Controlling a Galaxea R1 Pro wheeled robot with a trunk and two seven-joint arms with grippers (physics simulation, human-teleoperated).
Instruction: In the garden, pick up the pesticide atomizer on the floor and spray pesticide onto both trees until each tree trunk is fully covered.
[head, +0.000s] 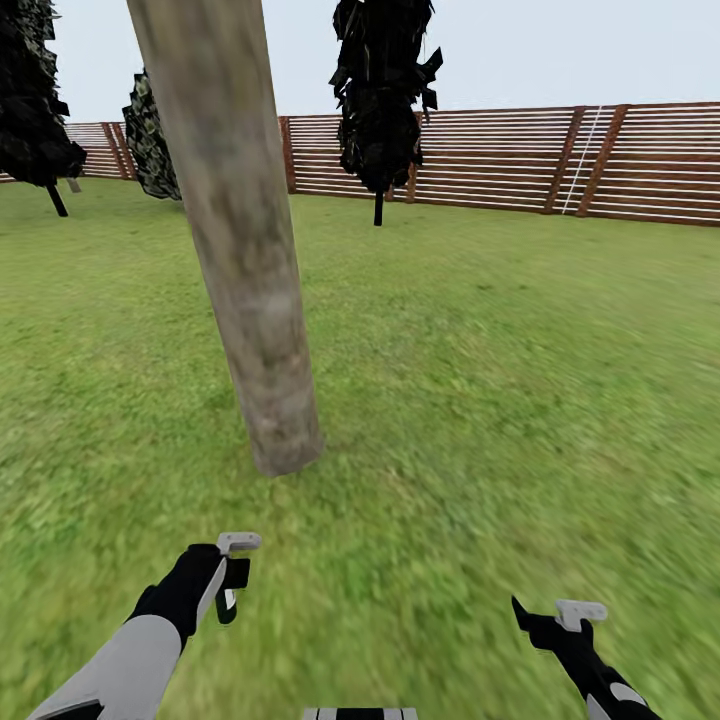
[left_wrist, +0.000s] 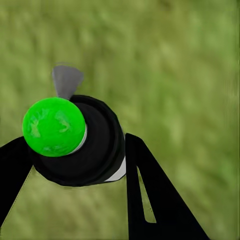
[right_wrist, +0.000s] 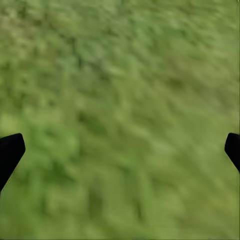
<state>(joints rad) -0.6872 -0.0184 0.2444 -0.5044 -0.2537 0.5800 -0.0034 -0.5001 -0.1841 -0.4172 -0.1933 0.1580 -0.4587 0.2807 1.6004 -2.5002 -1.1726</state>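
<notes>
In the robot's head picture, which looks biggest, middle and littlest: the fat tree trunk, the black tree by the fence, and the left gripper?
1. The tree trunk looks biggest, though it also stands nearest.
2. The black tree by the fence looks smaller; it is farther off, so its real size is unsure.
3. The left gripper looks smallest.

No readable text, label, brand, number or sign appeared anywhere, neither on the fence nor on the tree trunk.
</notes>
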